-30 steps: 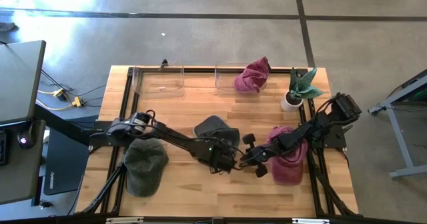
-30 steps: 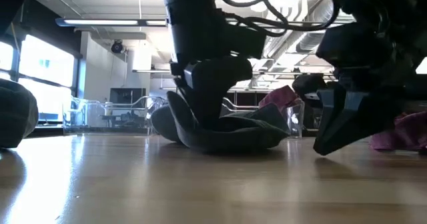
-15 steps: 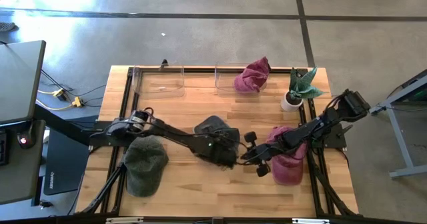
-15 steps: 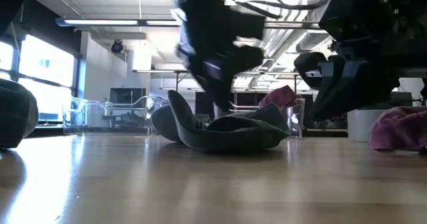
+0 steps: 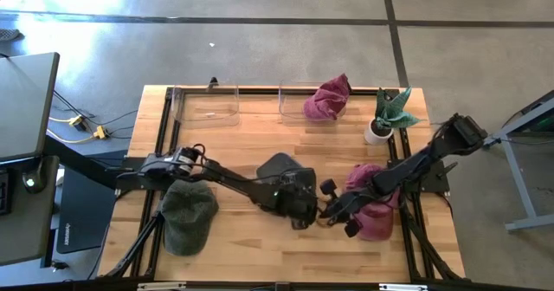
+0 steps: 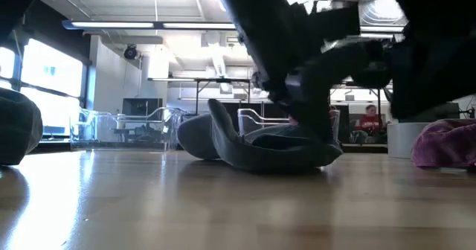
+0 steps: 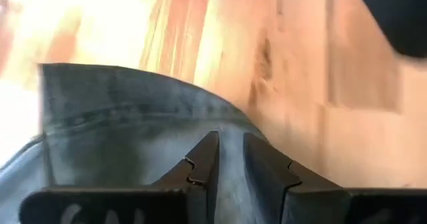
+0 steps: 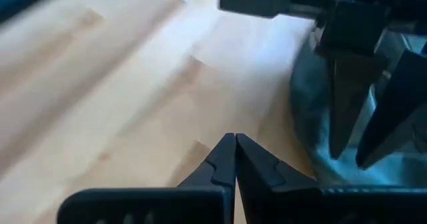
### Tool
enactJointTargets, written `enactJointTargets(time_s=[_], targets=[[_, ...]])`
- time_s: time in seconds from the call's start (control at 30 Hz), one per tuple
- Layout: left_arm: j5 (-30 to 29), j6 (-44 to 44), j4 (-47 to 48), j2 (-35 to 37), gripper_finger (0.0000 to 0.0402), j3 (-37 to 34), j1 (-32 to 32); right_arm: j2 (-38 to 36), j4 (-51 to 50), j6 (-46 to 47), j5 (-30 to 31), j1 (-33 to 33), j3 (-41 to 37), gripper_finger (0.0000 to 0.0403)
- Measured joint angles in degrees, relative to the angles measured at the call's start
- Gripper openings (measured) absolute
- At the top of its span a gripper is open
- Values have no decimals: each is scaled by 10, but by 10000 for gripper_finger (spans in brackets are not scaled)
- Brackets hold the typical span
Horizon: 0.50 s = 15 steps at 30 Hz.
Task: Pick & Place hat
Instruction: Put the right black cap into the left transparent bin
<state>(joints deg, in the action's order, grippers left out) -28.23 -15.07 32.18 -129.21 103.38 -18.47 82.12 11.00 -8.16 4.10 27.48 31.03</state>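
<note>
Dark hat [image 5: 284,175] dragged rightward, left gripper [image 7: 230,159] jaws pinching its fabric, right gripper [image 8: 233,161] jaws clenched alongside.

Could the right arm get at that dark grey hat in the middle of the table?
Probably yes. The right gripper hovers just beside the dark grey hat, shut, with bare table ahead, though the left gripper already sits on the hat's fabric there, crowding that edge.

Left arm stretched low across centre; left gripper [image 7: 230,159] fingers narrowly parted. Right arm reaches inward; right gripper [image 8: 235,159] tips pressed together, just beside the left's.
</note>
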Motion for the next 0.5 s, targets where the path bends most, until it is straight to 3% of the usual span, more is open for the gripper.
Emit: enactJointTargets(time_s=[0.17, 0.3, 0.5], targets=[[-81, -61, 113, 36, 59, 2, -28, -20, 1, 0, 14, 9, 0, 2], [-42, -99, 135, 27, 59, -1, -15, -20, -3, 1, 18, 9, 0, 5], [97, -30, 8, -24, 59, 0, 12, -40, -35, -5, 20, 11, 0, 2]])
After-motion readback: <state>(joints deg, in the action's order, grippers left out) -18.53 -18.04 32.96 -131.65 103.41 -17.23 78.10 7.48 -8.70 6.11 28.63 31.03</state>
